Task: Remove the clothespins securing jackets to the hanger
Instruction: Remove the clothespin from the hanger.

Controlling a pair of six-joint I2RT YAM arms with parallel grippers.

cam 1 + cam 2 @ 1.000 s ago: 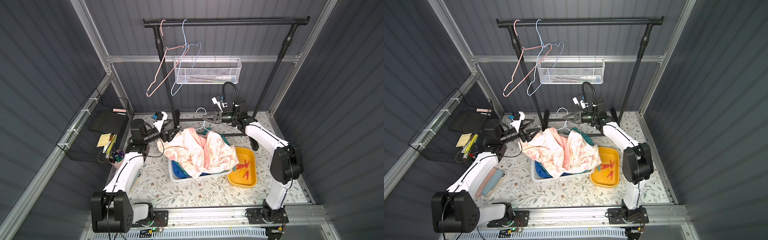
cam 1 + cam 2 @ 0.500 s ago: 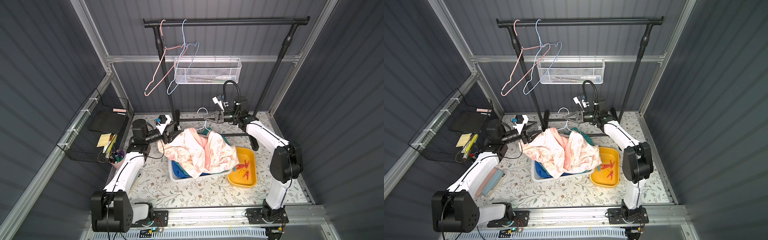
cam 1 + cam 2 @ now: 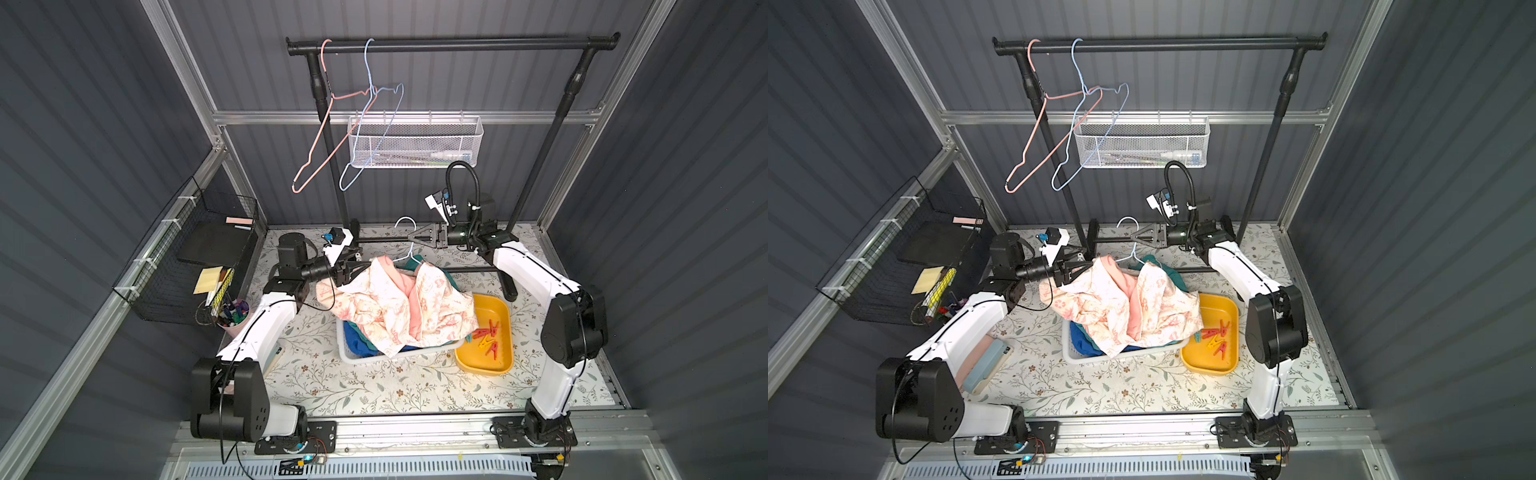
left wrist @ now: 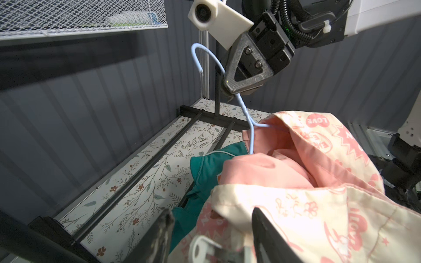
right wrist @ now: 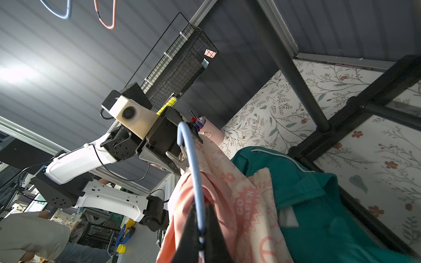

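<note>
Right jaws clamped shut on the hanger (image 4: 245, 109) neck, lifting the cream jacket (image 4: 296, 205). Left jaws half open, straddling a pale clothespin (image 4: 200, 247) at its shoulder. Best square up, pinch the tail ends, then pull straight off. Other pins lie in the yellow tub (image 3: 482, 365).
</note>
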